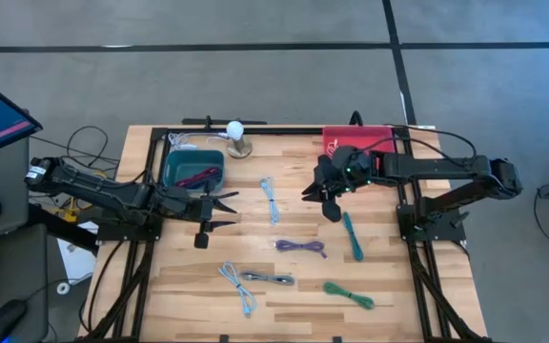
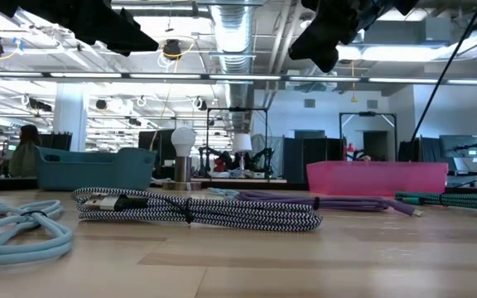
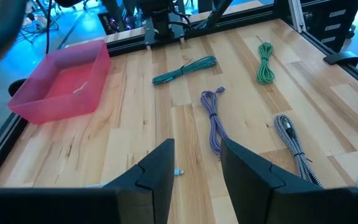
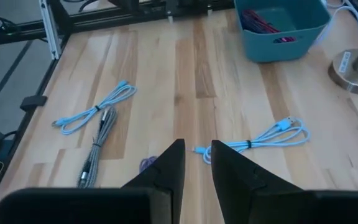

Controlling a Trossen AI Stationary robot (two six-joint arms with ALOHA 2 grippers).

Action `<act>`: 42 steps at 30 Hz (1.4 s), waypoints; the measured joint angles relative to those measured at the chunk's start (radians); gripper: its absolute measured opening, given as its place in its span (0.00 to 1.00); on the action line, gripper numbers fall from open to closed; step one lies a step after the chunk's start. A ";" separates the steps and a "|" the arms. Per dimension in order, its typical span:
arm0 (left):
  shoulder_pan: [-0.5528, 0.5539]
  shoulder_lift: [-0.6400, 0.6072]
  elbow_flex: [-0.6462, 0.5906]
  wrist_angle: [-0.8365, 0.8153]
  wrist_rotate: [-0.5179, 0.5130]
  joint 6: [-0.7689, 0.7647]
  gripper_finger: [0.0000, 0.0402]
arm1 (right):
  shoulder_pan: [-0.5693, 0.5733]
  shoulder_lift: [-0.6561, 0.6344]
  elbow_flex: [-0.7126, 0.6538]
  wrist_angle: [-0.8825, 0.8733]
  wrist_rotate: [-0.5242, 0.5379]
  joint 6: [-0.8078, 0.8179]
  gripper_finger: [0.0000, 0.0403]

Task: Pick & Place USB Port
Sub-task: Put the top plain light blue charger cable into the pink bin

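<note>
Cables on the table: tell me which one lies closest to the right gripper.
The dark teal cable, just below the right gripper in the high view. The purple cable and the light blue cable both lie farther off.

Overhead strip lights (image 2: 98, 74) are giving even, bright light. Arms are casting soft shadows on the table (image 1: 294, 295). Blue glow is tinting the floor behind the pink bin (image 3: 64, 84). Near cables (image 2: 197, 209) are blurring slightly.
</note>
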 joint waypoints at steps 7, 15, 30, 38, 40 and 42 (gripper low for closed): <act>0.000 0.000 0.000 0.000 0.000 0.000 0.33 | 0.070 0.000 0.000 0.157 0.021 -0.009 0.14; 0.000 0.000 0.000 0.000 0.000 0.000 0.33 | 0.157 -0.002 0.000 0.121 0.081 -0.116 0.02; 0.000 0.000 0.000 0.000 0.000 0.000 0.33 | 0.124 0.000 0.000 0.049 0.109 -0.110 0.02; 0.000 0.000 0.000 0.000 0.000 0.000 0.33 | 0.120 0.000 0.000 0.049 0.101 -0.110 0.02; 0.000 0.000 0.000 0.000 0.000 0.000 0.33 | 0.120 0.000 0.000 0.049 0.101 -0.110 0.02; 0.000 0.000 0.000 0.000 0.000 0.000 0.33 | 0.119 0.000 0.000 0.050 0.102 -0.110 0.02</act>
